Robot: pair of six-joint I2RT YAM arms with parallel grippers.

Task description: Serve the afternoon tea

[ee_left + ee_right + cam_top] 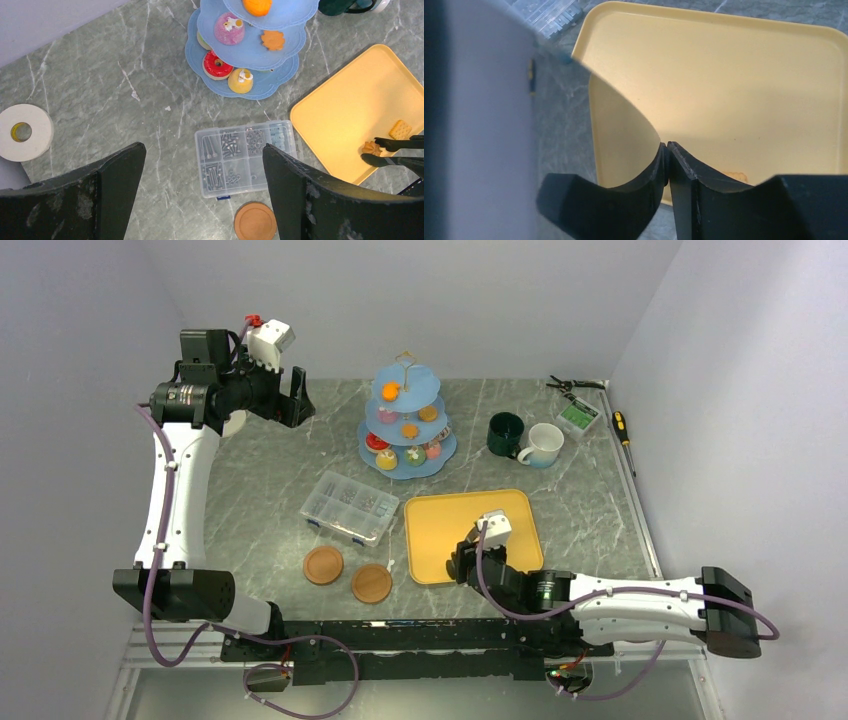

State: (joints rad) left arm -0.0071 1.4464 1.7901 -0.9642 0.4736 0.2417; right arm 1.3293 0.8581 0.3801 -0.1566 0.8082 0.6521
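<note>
The light-blue three-tier stand [405, 474] stands at the back centre, with a red doughnut [217, 65], a pink cake [229, 28] and a leaf biscuit [273, 40] on its tiers. To its right stand a dark-green mug [505, 433] and a white mug [543, 443]. A brown biscuit [371, 147] and a square cracker [400, 129] lie on the yellow tray [500, 510]. My right gripper [465, 562] is low over the tray's near-left corner, closing; its black fingertips flank the brown biscuit. My left gripper [297, 400] hangs high at the back left, open and holding nothing.
A clear compartment box [350, 506] of screws lies left of the tray, with two round wooden coasters [323, 565] [371, 583] in front of it. A roll of white tape [25, 132] sits far left. Pliers [572, 385] and a screwdriver [621, 427] lie at the back right.
</note>
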